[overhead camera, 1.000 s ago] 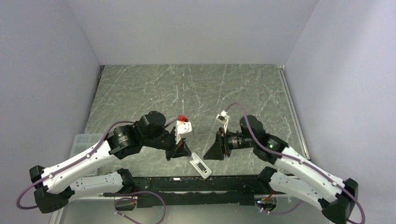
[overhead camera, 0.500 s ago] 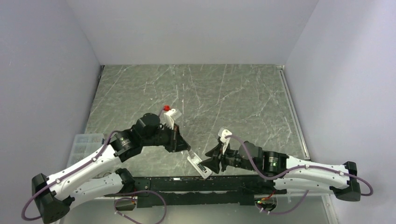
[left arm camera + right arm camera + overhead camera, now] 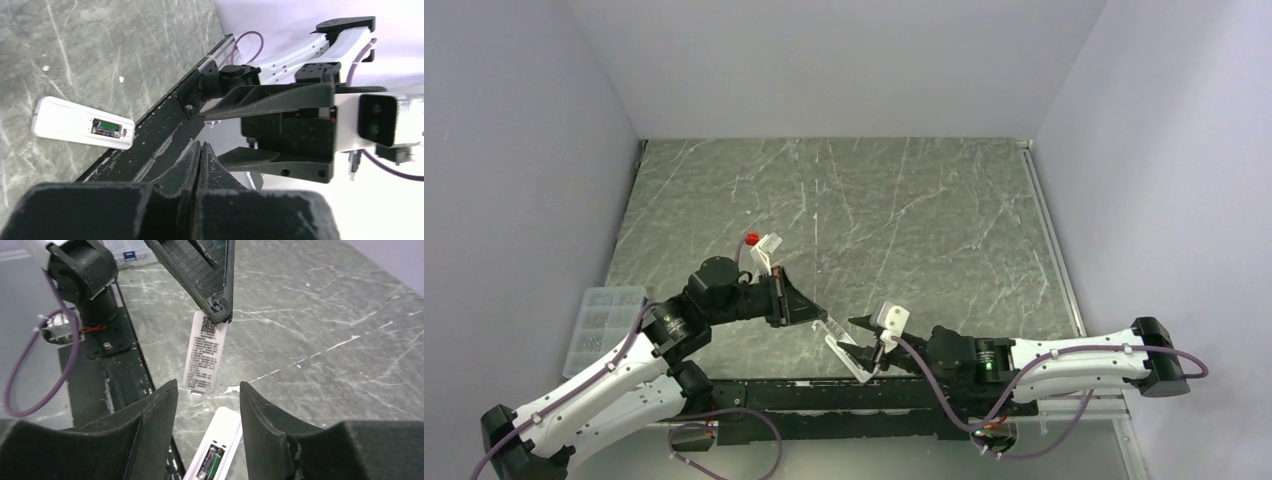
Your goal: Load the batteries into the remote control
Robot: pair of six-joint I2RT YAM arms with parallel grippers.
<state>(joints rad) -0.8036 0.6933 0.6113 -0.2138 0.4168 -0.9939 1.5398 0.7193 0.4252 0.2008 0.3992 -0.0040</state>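
Quick count, far left to right: one clear plastic box (image 3: 604,325) of small bits down at the table's 8 o'clock side, two arms, two grippers, one loose white cover panel, one remote control, and batteries I can't count properly.

My left gripper (image 3: 200,150) is pinched tight, and in my left wrist cam the fingers meet with no gap. It's got the cover panel (image 3: 202,352) by one end. That's a thin white plate with printed text all over the face turned to my right wrist cam. There's a small tab on its free end, which hangs at 6 o'clock from the fingertips.

The remote control (image 3: 75,122) lies flat on the marble table (image 3: 874,200) at 6 o'clock, one end right up against the black base rail (image 3: 165,125), angled rather than square to it. It's slim and white with rounded corners, plain apart from a small greenish-dark window near the rail end. From my right wrist cam that window looks like an open bay with the batteries (image 3: 210,464) in it, dark and green, lying lengthwise. The frame edge cuts it off, so whether it's one or two I can't tell.

My right gripper (image 3: 207,387) is up over the remote, part open with nothing in it. Through the gap I see the panel's free end at 12 and the remote's end at 6.
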